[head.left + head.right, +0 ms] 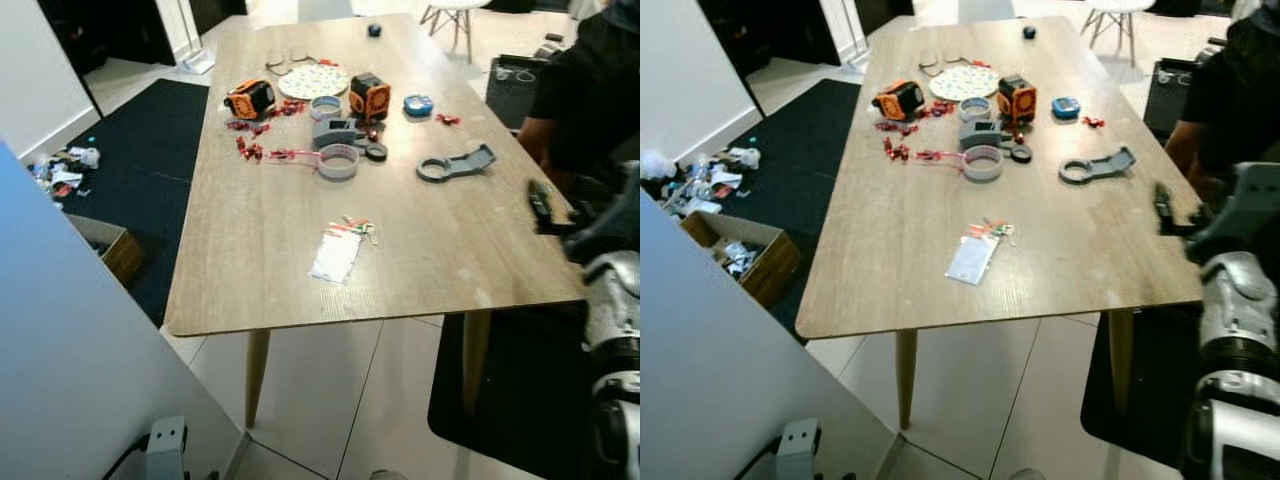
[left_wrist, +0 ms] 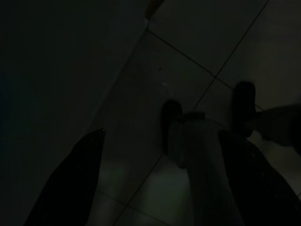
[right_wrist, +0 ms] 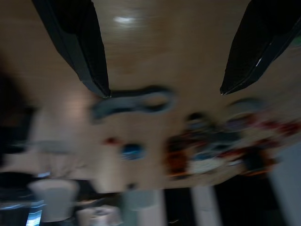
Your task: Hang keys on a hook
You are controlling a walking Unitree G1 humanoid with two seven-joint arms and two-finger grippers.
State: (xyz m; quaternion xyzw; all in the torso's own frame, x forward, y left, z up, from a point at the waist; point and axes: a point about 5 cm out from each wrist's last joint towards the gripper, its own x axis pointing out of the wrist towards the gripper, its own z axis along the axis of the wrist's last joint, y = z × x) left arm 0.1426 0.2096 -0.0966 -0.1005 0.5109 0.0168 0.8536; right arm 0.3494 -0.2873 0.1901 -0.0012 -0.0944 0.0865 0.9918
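A small bunch of keys (image 1: 358, 228) with red and green bits lies on the wooden table (image 1: 260, 250), touching a white tag (image 1: 335, 256). My right gripper (image 1: 541, 206) hovers at the table's right edge, well to the right of the keys. In the right wrist view, which is blurred, its fingers (image 3: 84, 52) stand wide apart with nothing between them. My left gripper (image 2: 164, 136) hangs over the dim floor tiles, its dark fingers (image 2: 70, 183) spread apart and nothing held.
A grey flat part with a ring end (image 1: 457, 163), tape rolls (image 1: 338, 160), two orange-black boxes (image 1: 369, 97) and a round patterned plate (image 1: 313, 81) lie farther back. A person in dark clothes (image 1: 590, 80) stands at the right. A cardboard box (image 1: 740, 255) sits on the floor left.
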